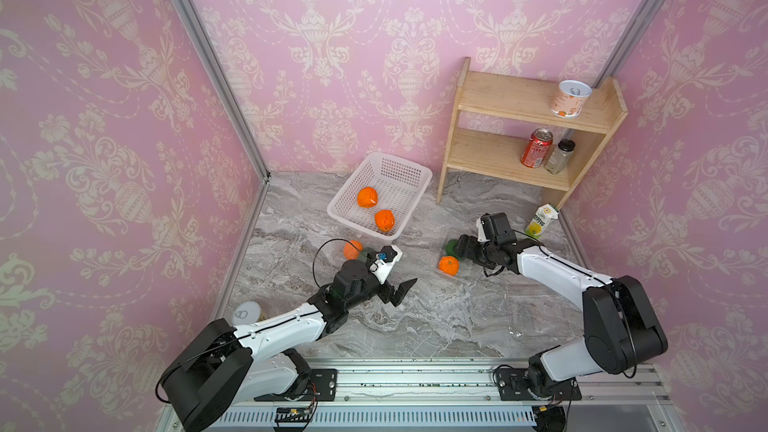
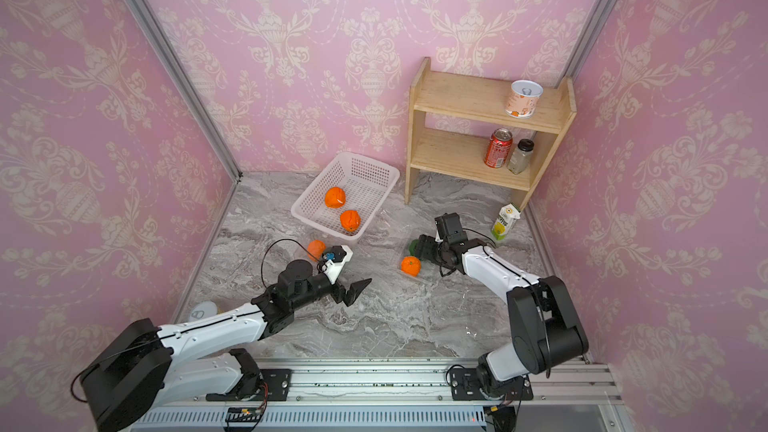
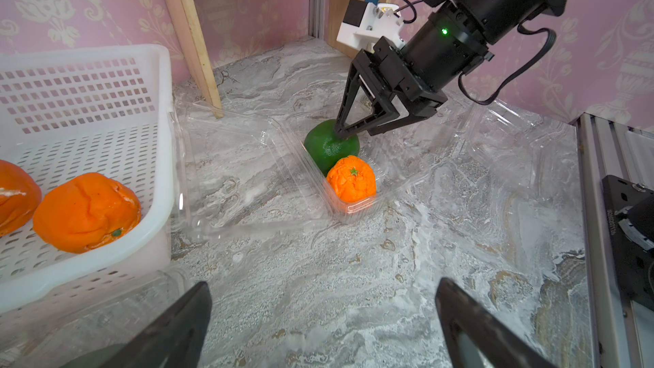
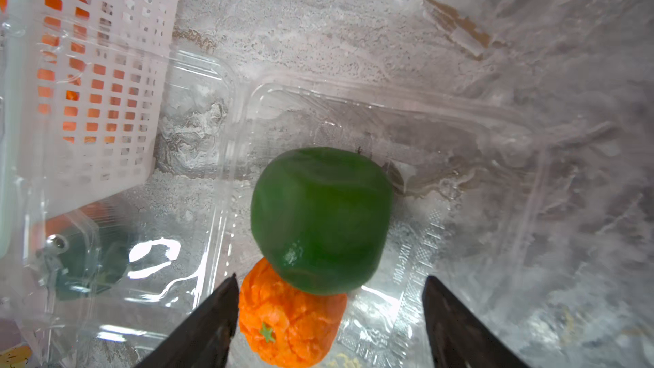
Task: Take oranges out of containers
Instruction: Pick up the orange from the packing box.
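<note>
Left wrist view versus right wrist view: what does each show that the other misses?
Only left wrist: the wooden shelf's leg, the open left gripper. Only right wrist: embossed lettering on the clear tray, and a blurred orange behind other clear plastic. Both: the stemmed orange beside the green fruit in that tray, the white basket, the open right gripper.

The tray (image 3: 348, 208) is thin, clear, glossy plastic; the basket (image 3: 164, 171) white perforated plastic; the orange (image 3: 351, 179) matt, wrinkled; the tabletop (image 3: 354, 277) grey marbled; the shelf (image 1: 519, 97) bare wood.
</note>
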`<state>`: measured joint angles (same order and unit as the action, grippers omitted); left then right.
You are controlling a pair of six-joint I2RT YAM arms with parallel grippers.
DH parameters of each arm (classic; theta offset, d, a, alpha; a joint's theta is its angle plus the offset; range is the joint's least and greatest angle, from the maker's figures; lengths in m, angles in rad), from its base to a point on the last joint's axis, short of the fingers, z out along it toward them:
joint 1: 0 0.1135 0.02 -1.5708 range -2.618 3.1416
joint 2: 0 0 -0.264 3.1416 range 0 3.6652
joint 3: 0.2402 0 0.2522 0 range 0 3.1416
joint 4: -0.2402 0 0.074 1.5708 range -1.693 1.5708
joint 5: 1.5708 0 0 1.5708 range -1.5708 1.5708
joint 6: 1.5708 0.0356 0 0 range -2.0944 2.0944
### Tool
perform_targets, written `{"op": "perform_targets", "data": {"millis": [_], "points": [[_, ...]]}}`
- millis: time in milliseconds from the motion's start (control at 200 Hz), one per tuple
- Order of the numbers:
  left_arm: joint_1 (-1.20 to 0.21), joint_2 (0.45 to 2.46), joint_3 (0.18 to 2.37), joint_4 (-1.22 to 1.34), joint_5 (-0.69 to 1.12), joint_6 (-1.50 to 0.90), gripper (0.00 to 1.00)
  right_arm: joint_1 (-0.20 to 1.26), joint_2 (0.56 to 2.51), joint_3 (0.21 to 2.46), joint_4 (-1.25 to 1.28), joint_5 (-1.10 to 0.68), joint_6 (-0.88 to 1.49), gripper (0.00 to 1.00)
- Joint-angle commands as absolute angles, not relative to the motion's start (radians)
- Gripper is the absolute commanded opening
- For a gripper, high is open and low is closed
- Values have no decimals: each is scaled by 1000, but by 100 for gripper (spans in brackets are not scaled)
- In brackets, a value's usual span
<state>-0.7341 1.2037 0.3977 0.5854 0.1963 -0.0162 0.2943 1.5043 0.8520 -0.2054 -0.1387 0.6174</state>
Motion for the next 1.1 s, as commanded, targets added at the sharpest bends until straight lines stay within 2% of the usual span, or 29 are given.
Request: {"op": "perform_targets", "data": {"millis": [0,320,806,916,1011,1096], "points": [[-730,1232,372,658,147,-26,99,319,1524,882,-166,-119,647,82],[-730,1235,361,682,131,-40,99,347,1598,955,-235,-20,639,81],[-730,1263,356,715,131,-49,99,348,1742,1037,-267,10,621,80],[-729,1258,354,713,116,-50,99,348,1769,1054,-277,18,616,72],[-729,1266,350,722,110,-43,99,347,1771,1054,-274,19,617,54],[-729,1257,352,703,93,-33,99,348,1761,1043,-268,24,622,50]]}}
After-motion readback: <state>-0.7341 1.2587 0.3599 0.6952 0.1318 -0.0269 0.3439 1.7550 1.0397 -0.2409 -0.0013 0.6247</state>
